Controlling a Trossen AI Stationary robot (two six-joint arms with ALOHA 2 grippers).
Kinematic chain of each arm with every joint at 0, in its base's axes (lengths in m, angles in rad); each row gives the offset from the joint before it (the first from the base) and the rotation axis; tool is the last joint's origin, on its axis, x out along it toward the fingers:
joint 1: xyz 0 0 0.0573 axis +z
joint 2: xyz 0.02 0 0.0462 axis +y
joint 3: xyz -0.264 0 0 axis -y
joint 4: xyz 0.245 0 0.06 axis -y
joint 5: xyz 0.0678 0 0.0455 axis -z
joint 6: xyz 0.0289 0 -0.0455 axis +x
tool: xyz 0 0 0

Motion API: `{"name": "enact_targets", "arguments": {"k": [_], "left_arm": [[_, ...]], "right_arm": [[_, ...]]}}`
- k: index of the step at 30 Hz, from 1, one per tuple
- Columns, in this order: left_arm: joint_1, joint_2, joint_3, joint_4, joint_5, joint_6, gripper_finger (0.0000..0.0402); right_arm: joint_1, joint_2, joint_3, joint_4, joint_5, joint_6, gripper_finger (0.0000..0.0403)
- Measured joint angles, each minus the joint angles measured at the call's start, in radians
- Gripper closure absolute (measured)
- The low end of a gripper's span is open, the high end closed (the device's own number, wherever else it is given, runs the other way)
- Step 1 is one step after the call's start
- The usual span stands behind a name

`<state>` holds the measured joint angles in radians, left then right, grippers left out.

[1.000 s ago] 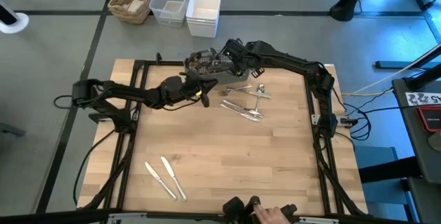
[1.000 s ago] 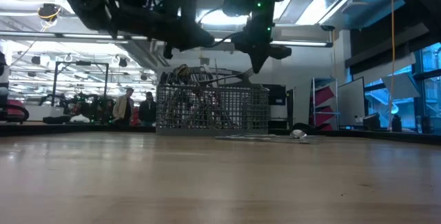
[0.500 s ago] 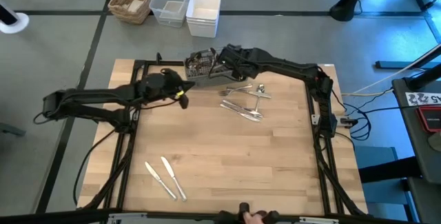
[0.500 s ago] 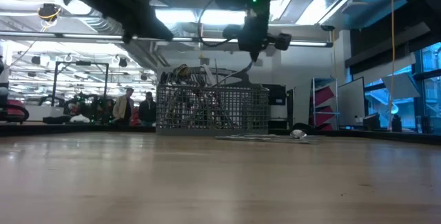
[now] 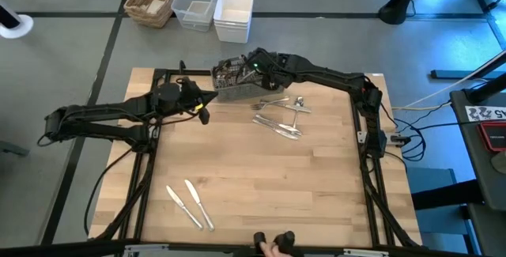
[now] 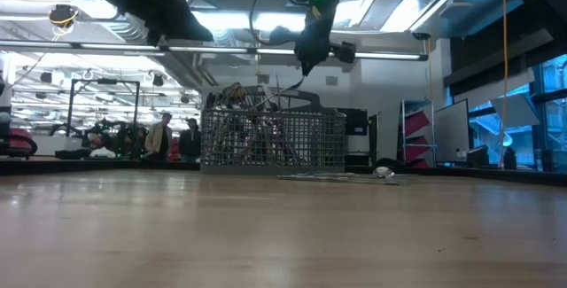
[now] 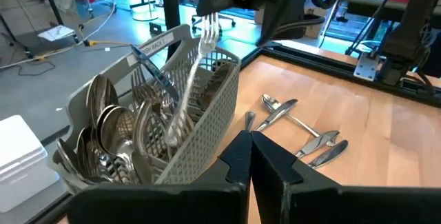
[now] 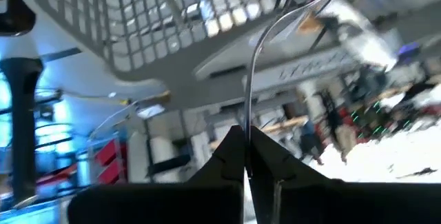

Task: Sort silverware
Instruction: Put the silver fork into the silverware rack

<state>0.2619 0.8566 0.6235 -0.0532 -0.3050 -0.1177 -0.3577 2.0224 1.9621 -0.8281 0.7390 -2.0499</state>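
Note:
A grey mesh caddy [image 5: 236, 83] [image 6: 270, 137] stands near the table's far edge, full of spoons and forks [image 7: 110, 131]. My right gripper [image 5: 254, 66] [image 6: 301, 65] hangs over the caddy, shut on a fork [image 7: 186, 86]. My left gripper [image 5: 204, 116] [image 7: 250, 145] is shut and empty, above the table just left of the caddy. Several loose pieces of silverware [image 5: 281, 117] [image 7: 296, 127] lie flat on the table to the caddy's right. Two table knives [image 5: 190, 203] lie side by side near the near-left corner. My right gripper pinches the fork between its two fingers at the tined end [image 7: 207, 27], coming from above and pointing down. The fork shows edge-on between the fingers [image 8: 247, 124]. It stands steeply tilted, its handle end [image 7: 172, 134] down inside the caddy among the other pieces.
Beyond the far edge sit a wicker basket [image 5: 152, 0], a clear tub [image 5: 195, 2] and a white bin [image 5: 233, 13]. A person's hand [image 5: 273, 249] shows at the near edge. People [image 6: 173, 137] stand far off in the room. Bare wood lies in the table's middle.
My left gripper has drawn back from beside the caddy toward the table's left. My right gripper has moved slightly left, still over the caddy, and has risen.

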Motion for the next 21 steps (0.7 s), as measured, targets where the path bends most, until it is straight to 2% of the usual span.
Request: {"name": "enact_targets", "arguments": {"k": [6, 11, 21], "left_arm": [[0.0, 0.0, 0.0, -0.042, 0.0, 0.0, 0.0399], [0.0, 0.001, 0.0, -0.074, 0.001, -0.009, 0.0398], [0.0, 0.001, 0.0, -0.072, 0.001, -0.014, 0.04]], "right_arm": [[-0.001, 0.005, 0.0, 0.016, -0.043, -0.096, 0.0397], [-0.001, 0.005, 0.001, 0.024, -0.102, -0.106, 0.0397], [-0.001, 0.005, 0.001, 0.093, -0.044, -0.328, 0.0397]]}}
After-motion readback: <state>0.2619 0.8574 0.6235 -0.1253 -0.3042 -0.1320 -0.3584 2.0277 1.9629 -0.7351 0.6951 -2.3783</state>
